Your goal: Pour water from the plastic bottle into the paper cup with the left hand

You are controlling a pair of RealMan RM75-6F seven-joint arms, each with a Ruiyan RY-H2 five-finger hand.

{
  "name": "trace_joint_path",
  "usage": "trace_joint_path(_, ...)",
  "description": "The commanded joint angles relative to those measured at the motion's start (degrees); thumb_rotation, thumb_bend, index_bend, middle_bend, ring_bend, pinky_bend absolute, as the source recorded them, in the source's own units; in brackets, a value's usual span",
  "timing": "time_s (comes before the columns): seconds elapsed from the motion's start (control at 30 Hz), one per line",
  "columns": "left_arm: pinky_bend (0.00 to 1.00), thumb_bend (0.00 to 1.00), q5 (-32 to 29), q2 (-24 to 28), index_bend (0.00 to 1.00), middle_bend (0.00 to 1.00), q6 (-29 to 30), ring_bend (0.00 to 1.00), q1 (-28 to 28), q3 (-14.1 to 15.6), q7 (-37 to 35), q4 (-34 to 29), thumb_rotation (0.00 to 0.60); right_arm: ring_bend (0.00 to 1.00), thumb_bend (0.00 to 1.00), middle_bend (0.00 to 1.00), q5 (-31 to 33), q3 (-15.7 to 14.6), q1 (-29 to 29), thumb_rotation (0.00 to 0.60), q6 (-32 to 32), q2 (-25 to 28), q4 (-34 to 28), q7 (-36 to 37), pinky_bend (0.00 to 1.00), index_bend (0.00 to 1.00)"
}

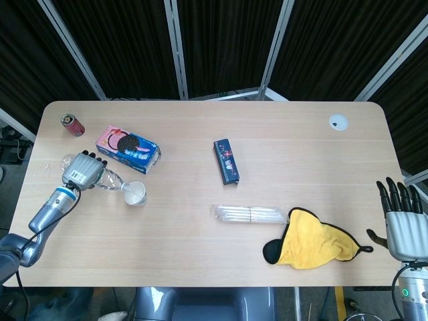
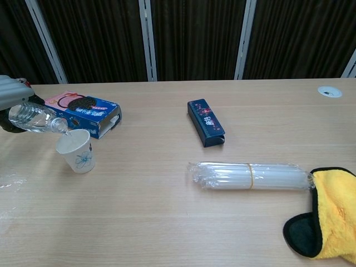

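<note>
A: Where's the bottle (image 2: 34, 118)?
B: Near the table's (image 1: 200, 247) left edge, tipped almost flat, its mouth just over the rim of the cup (image 2: 76, 150). The left hand (image 1: 82, 170) is wrapped around its body.
A: And the cup?
B: Upright on the table, white with a small blue flower print, just in front of the cookie box (image 1: 127, 148).
A: The right hand (image 1: 403, 219)?
B: Off the table's right edge, fingers spread and pointing forward, holding nothing.
A: What else is around?
B: A red can (image 1: 72, 124) at the far left corner, behind the cookie box. A dark blue box (image 2: 206, 130) near the middle. In front of it lies a bundle of straws (image 2: 250, 176) in clear wrap, its right end touching a yellow cloth (image 1: 313, 247). A small white disc (image 1: 338, 122) sits at the far right.
</note>
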State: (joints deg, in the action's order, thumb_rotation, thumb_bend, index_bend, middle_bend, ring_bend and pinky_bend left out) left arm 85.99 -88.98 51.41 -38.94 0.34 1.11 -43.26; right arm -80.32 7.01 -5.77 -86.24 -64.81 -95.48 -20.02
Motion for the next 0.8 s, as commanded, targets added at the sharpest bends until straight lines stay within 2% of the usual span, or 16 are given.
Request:
trace_joint_path(0.03, 0.37, 0.46, 0.0, -0.1, 0.62, 0.51, 0.2, 0.38, 0.1, -0.1, -1.5, 0.0, 0.600, 0.00, 0.00, 0.00, 0.0, 0.0, 0.0, 0.600, 0.0, 0.0, 0.0, 0.0, 0.00, 0.00)
trace_joint_path(0.2, 0.37, 0.46, 0.6, -0.4, 0.63, 0.51, 1.3, 0.38, 0.4, 0.2, -4.1, 1.0, 0.600, 0.00, 0.00, 0.00, 0.1, 0.0, 0.0, 0.600, -0.1, 0.0, 0.0, 0.0, 0.00, 0.00)
trace_joint_path(0.37, 0.37, 0.46, 2.0, -0.9, 0.63, 0.51, 4.2, 0.38, 1.1, 0.7, -10.9, 2.5, 0.600, 0.00, 0.00, 0.00, 0.1, 0.0, 0.0, 0.600, 0.0, 0.0, 0.0, 0.0, 0.00, 0.00)
trace_joint_path(0.67, 0.37, 0.45, 1.8, -0.1, 0.63, 0.51, 8.6, 0.38, 3.3, 0.0, -29.9, 3.3, 0.600, 0.00, 0.00, 0.00, -0.2, -0.1, 0.0, 0.600, -0.1, 0.0, -0.1, 0.3, 0.00, 0.00)
trace_joint_path(0.8, 0.37, 0.44, 1.4, 2.3, 0.63, 0.51, 11.8, 0.38, 4.4, -1.3, -42.5, -1.2, 0.600, 0.00, 0.00, 0.00, -0.5, -0.2, 0.0, 0.600, -0.2, 0.1, -0.3, 0.4, 0.00, 0.00)
